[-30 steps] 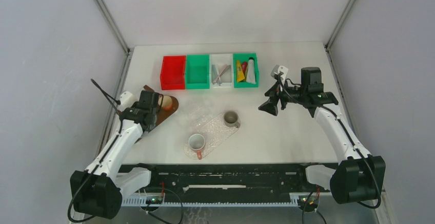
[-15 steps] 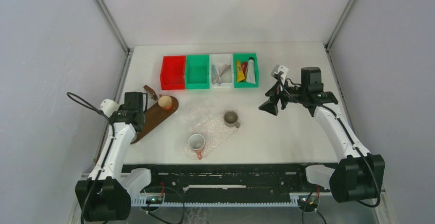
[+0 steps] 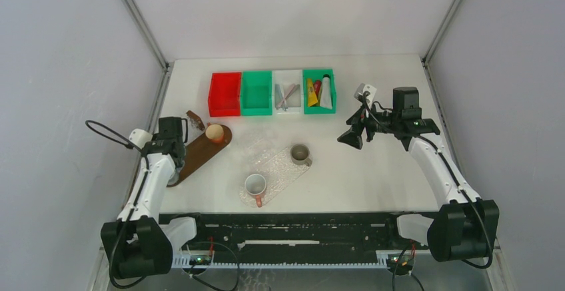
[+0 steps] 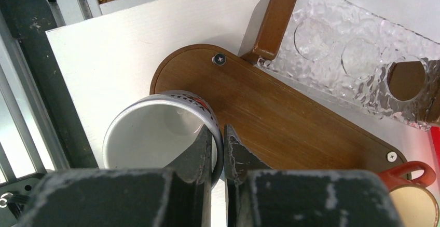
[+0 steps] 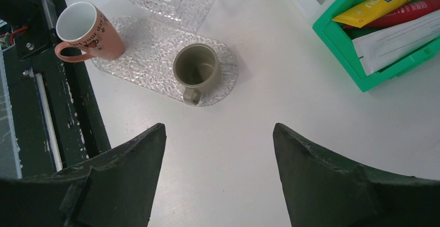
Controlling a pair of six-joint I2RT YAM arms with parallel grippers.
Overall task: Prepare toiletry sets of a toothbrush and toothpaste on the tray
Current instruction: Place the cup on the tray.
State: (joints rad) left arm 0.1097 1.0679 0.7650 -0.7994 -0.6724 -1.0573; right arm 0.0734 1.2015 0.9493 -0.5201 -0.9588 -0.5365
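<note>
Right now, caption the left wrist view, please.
Left claw pinches the rim of a white mug at the end of a brown board.

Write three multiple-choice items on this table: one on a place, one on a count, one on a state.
1. The yellow plastic tube lies in: A the red bin; B the right-hand green bin; C the white bin.
2. Mugs on the oval clear textured tray: A none; B one; C two.
3. The left pincer is: A shut on the rim of the white ceramic mug; B wide open; C shut on a toothbrush.
Key: B, the tube shows inside that bin; C, an olive mug and a pink mug stand there; A, the rim sits pinched in it.
</note>
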